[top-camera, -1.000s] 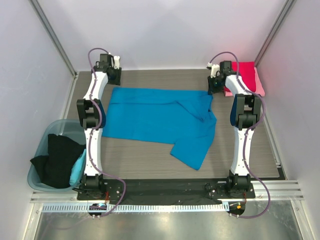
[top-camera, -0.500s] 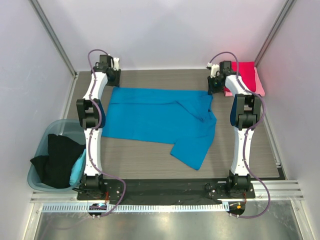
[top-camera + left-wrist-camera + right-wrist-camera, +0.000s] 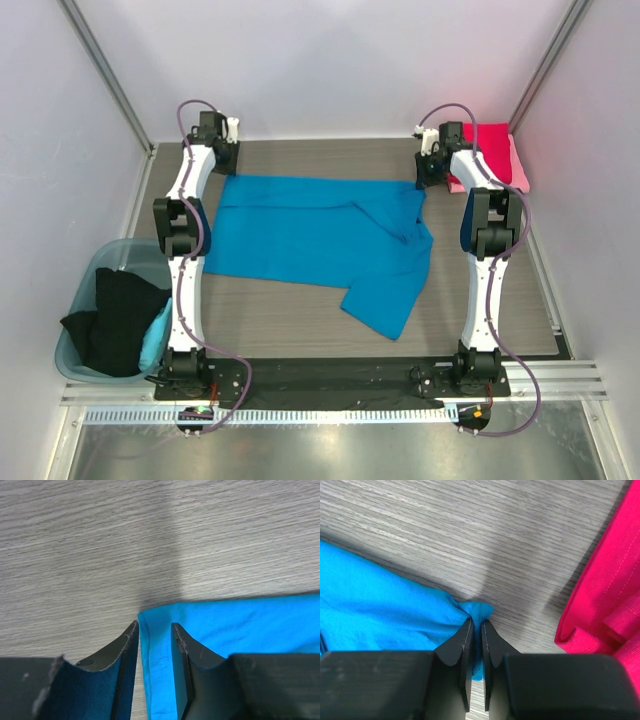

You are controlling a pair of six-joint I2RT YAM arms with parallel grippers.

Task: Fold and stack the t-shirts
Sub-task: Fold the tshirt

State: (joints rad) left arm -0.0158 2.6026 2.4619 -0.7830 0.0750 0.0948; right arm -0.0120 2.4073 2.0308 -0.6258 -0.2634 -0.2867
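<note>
Far left, beside the table edge, the translucent teal plastic tub (image 3: pixel 92 262) has a black cloth shirt (image 3: pixel 115 325) slumped over its rim. The left gripper (image 3: pixel 154 626) sits at the far-left corner of the bright blue short-sleeved t-shirt (image 3: pixel 310 235). Its fingers are a narrow gap apart with the corner hem between them, and honestly I can't tell if it's actually biting. The shirt lies spread out mid-table on the grey wood-grain tabletop (image 3: pixel 300 325), one sleeve poking toward the near side. The right gripper (image 3: pixel 476 622) is pressed nearly together, pinching a bunched bit of the far-right corner. Just right of that, a folded crimson t-shirt (image 3: pixel 600 590) lies on a pale pink t-shirt (image 3: pixel 521 175).
</note>
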